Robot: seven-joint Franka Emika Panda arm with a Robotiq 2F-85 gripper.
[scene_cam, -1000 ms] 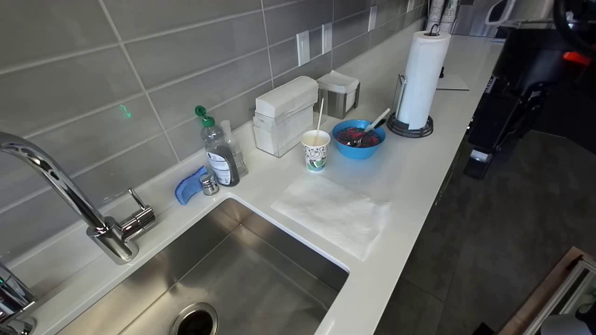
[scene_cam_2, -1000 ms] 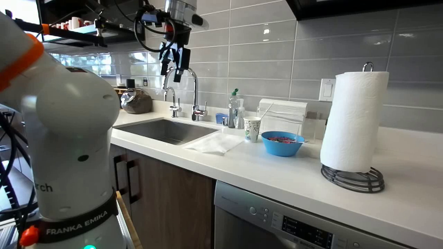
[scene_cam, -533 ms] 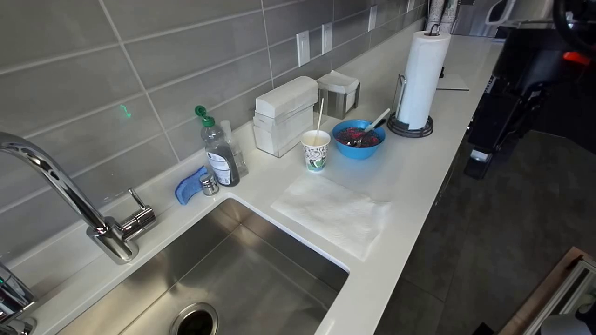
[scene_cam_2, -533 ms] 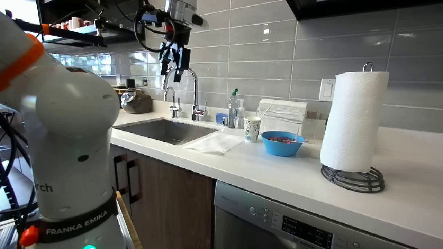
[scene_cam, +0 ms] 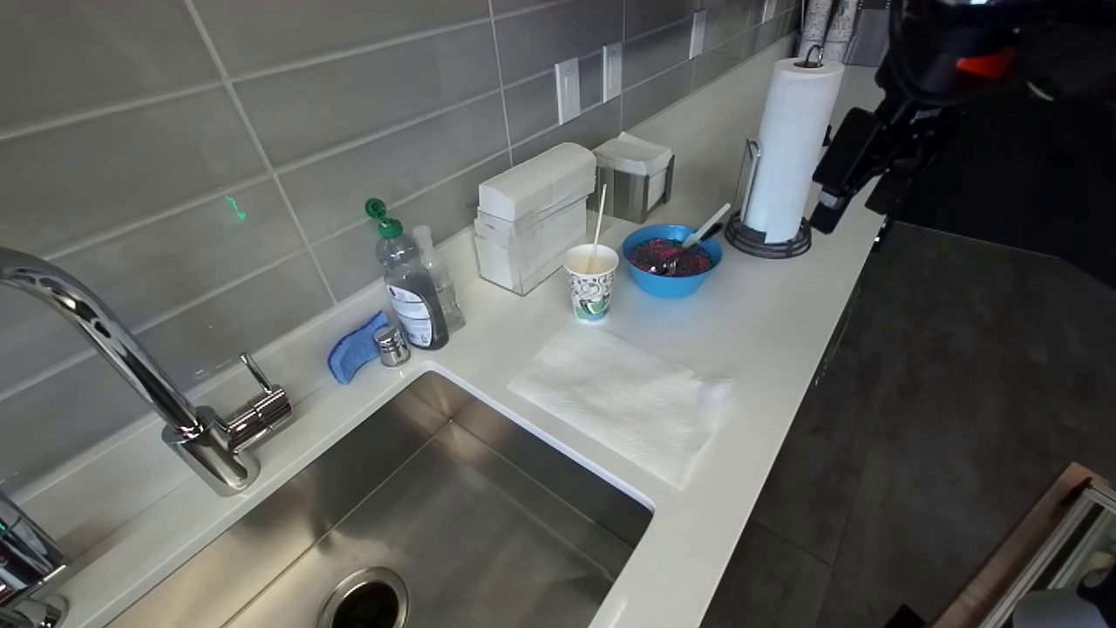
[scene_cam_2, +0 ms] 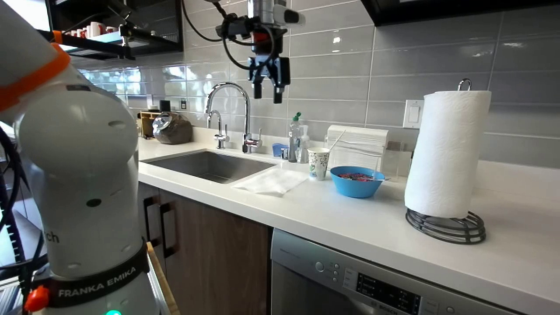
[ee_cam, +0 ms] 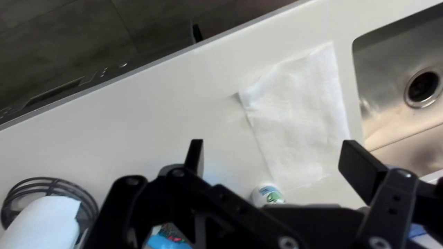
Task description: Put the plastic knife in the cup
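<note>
White cup [scene_cam: 591,292], stirrer [scene_cam: 599,221] slanting inside, stirrer hidden in wrist view, pincer [ee_cam: 274,157] spread wide

The white arm [scene_cam_2: 81,131] stands bent. Its black claw [scene_cam_2: 267,92] hangs in the air, pointing downward, with two fingers [ee_cam: 361,167] wide apart.

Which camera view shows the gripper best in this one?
The wrist view: the gripper is close up, both fingers plainly apart, holding nothing. Both exterior views show it smaller, above the counter, fingers apart too; in an exterior view its black body blends into a dark background.
</note>
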